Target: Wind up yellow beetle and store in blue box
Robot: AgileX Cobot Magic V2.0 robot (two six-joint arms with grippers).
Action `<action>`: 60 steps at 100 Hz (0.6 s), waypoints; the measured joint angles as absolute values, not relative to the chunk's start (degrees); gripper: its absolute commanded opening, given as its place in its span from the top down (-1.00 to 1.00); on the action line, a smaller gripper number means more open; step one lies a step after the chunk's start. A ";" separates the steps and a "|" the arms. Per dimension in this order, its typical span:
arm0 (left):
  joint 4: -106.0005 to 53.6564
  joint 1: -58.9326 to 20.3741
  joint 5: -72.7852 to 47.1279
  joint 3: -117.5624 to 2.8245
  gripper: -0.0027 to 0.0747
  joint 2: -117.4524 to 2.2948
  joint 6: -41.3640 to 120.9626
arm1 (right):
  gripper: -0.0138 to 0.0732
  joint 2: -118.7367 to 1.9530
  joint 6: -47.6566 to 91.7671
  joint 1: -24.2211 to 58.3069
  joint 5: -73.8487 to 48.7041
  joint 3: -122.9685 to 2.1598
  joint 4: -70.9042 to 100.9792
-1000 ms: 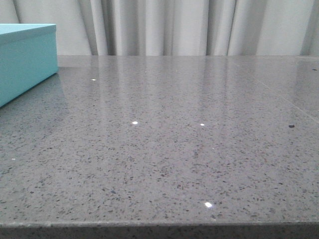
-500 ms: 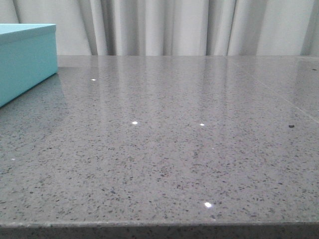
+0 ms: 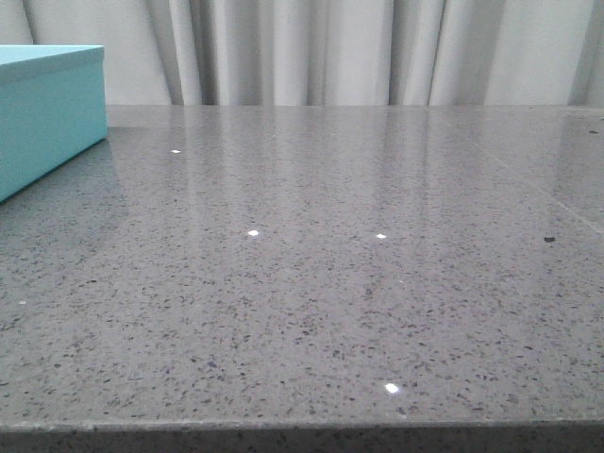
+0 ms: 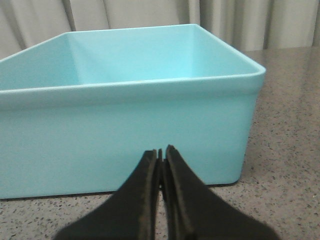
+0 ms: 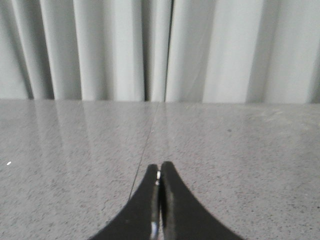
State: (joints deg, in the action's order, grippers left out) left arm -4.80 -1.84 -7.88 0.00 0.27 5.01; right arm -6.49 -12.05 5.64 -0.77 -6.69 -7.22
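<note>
Grey speckled table (image 3: 330, 283), pale curtain (image 3: 377, 52) behind. Blue box (image 3: 47, 113) upper left, open-topped for storing. Yellow beetle nowhere visible. Left gripper (image 4: 161, 155) and right gripper (image 5: 159, 172): fingers pressed together, empty.

The worktop (image 3: 359, 283) is glossy speckled grey stone; the blue box (image 4: 125, 125) looks like smooth matt plastic; the curtain (image 5: 150, 50) is pale cloth.

Blue box at my left, open on top

The box (image 3: 47, 113) sits at the far left of the grey table, light turquoise with flat matte sides. From my left wrist I see its near wall (image 4: 125, 135) upright and its hollow inside.
</note>
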 measured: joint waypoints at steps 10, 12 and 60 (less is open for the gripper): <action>-4.80 -1.84 -7.88 0.00 0.98 0.27 5.01 | 0.84 -3.60 -11.96 3.35 2.56 -2.94 -6.95; -4.80 -1.84 -7.88 0.00 0.98 0.27 5.01 | 0.84 -3.22 -11.96 2.90 2.90 -2.20 -6.94; -4.80 -1.84 -7.88 0.00 0.98 0.27 5.01 | 0.84 0.60 -11.83 0.78 -3.76 1.65 -5.34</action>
State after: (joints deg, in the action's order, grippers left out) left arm -4.80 -1.84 -7.88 0.00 0.27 5.01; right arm 0.60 -11.83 0.78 -3.76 1.65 -5.34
